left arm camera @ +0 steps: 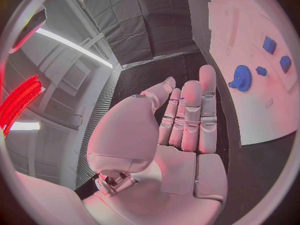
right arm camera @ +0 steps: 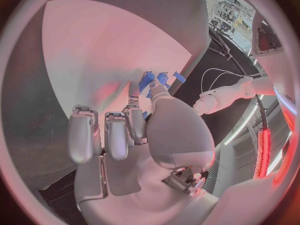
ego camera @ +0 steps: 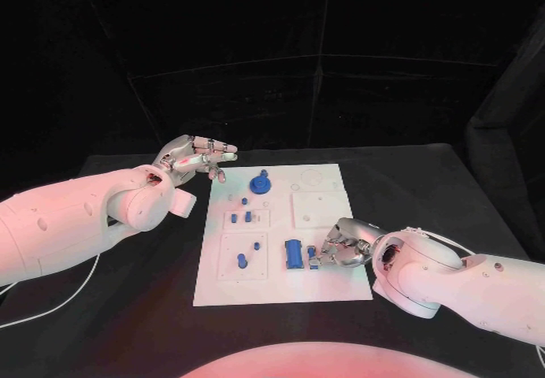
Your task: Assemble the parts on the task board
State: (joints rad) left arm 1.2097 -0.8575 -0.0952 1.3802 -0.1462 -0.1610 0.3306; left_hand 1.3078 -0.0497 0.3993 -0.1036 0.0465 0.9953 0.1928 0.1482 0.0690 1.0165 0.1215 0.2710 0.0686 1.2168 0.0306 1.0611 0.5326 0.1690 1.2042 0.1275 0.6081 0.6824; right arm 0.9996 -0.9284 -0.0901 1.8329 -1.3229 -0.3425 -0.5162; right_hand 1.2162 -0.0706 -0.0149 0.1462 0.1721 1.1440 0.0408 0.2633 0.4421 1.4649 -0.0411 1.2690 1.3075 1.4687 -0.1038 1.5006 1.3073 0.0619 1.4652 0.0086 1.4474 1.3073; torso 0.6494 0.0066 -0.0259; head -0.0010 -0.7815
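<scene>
Task board: you have the white task board lying lengthwise in the middle of the black bench, its long sides running away from the robot.
Parts near the right hand: look at the blue block and the smaller blue piece beside it, low on the board; both sit just at the fingertips of the right hand.
Other parts: you see the blue gear at the far end of the board, a few small blue pegs below it, and two more small pieces in the near left recess.
Right hand: your right hand rests over the board's right edge, fingers curled down toward the blue block. In the right wrist view its fingertips meet the blue pieces, but you cannot tell whether it grips one or only touches.
Left hand: your left hand is raised beyond the board's far left corner, well apart from the parts, with nothing in it. In the left wrist view its fingers lie straight, side by side, and the gear stands off to one side.
</scene>
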